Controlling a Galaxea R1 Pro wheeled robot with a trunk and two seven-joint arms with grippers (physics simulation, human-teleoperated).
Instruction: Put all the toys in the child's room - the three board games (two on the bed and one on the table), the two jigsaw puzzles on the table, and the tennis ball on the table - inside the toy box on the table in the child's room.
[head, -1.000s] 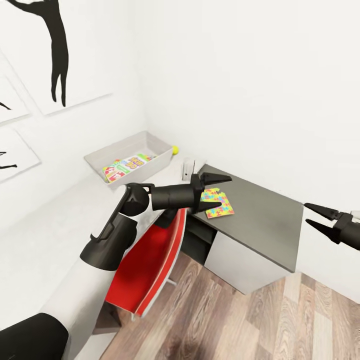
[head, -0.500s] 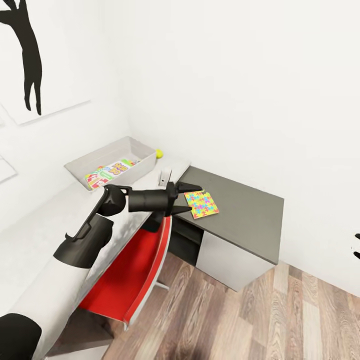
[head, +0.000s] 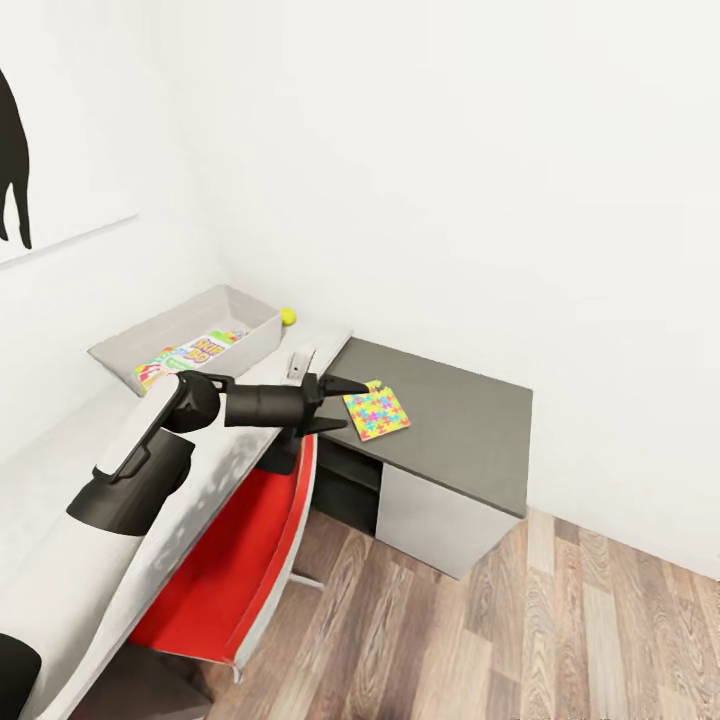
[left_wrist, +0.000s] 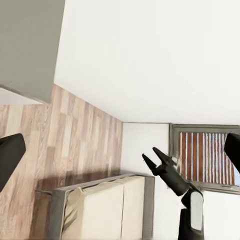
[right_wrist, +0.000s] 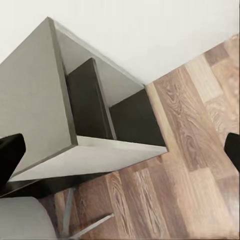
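Observation:
The toy box (head: 243, 330) stands on the light-grey table (head: 70, 520) by the wall, with printed board games (head: 190, 354) lying flat inside. The tennis ball (head: 288, 316) rests on the table just past the box's far corner. A bright jigsaw puzzle (head: 376, 411) lies on the lower dark-grey section (head: 460, 425). My left gripper (head: 346, 405) hovers open and empty at the puzzle's near edge. The left wrist view shows my right gripper (left_wrist: 151, 154) open in the air, with the bed (left_wrist: 100, 210) beyond. In the right wrist view the right gripper (right_wrist: 120, 152) is wide open over the floor.
A red-and-white swivel chair (head: 235, 560) is tucked under the table below my left arm. A small white object (head: 300, 362) stands at the table's step. Wood-plank floor (head: 520, 640) spreads to the right. A window with blinds (left_wrist: 200, 155) is beside the bed.
The whole head view has slid left, so the camera turned right. My right gripper has left that view's right edge. The left gripper's tips have drawn back from over the puzzle to its edge.

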